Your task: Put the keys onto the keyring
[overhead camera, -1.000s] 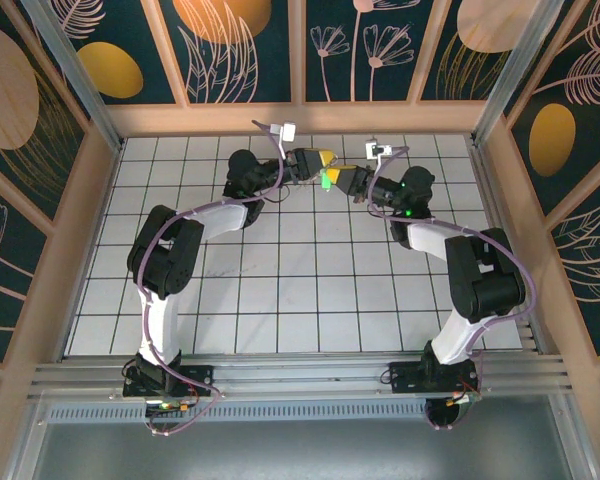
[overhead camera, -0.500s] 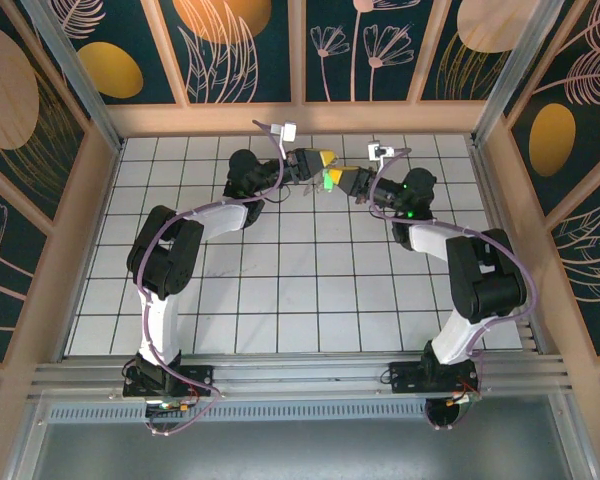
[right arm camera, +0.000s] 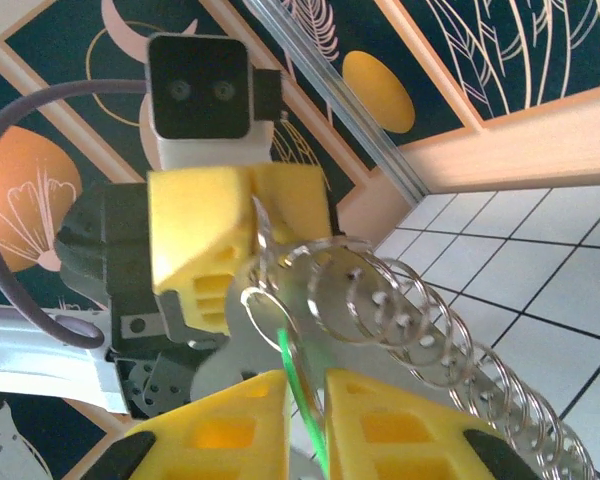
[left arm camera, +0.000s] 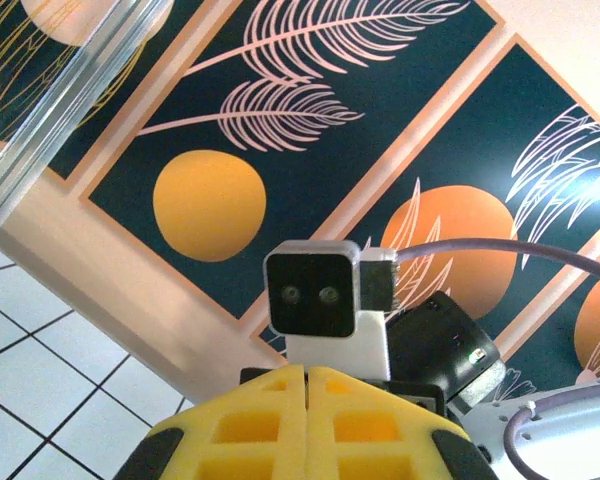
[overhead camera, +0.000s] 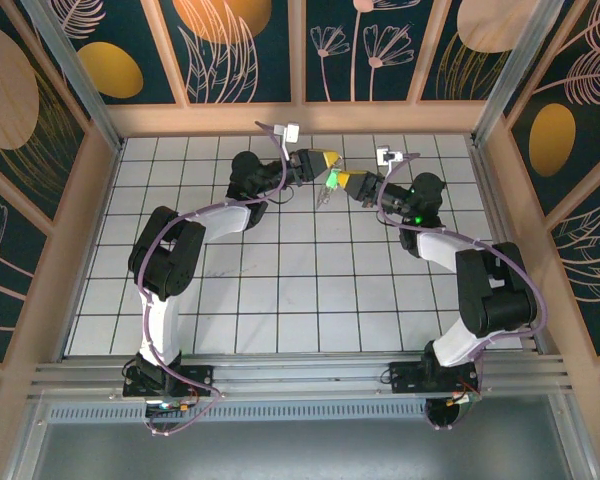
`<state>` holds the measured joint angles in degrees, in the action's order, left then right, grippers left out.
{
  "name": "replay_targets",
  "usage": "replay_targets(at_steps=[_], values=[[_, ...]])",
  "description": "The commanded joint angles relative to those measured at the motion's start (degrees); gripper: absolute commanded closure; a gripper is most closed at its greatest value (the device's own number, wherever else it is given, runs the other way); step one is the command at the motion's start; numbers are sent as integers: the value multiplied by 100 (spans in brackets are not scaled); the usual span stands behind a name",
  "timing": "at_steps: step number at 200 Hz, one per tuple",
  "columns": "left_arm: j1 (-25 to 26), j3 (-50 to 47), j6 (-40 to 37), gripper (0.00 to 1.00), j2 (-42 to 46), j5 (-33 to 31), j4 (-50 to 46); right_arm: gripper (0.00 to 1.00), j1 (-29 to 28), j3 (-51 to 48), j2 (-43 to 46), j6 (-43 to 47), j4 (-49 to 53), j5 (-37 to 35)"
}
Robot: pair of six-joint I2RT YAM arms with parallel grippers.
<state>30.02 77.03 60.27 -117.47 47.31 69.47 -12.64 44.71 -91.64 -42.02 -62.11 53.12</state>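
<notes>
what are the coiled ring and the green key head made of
The keyring looks like metal: thin silvery wire loops with bright glints, a polished finish. The key shows its green head edge-on; it looks like plastic, glossy and slightly translucent where light catches it, though so thin a sliver leaves that less certain.

White-and-black left arm (overhead camera: 165,255) and right arm (overhead camera: 492,290) carry purple cables (overhead camera: 220,207), yellow ribbed fingers (left arm camera: 250,425), boxy white wrist cameras (left arm camera: 315,292).
</notes>
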Motion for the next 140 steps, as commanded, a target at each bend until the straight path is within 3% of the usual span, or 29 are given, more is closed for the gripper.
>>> replay_targets(at_steps=[1, 77, 140], values=[[4, 115, 60, 100, 312, -81, 603, 81, 91, -116, 190, 132, 248, -17], [-1, 132, 64, 100, 344, -73, 628, 72, 395, -329, 945, 522, 970, -135], [4, 102, 99, 100, 344, -12, 669, 67, 419, -58, 991, -63, 490, -564]])
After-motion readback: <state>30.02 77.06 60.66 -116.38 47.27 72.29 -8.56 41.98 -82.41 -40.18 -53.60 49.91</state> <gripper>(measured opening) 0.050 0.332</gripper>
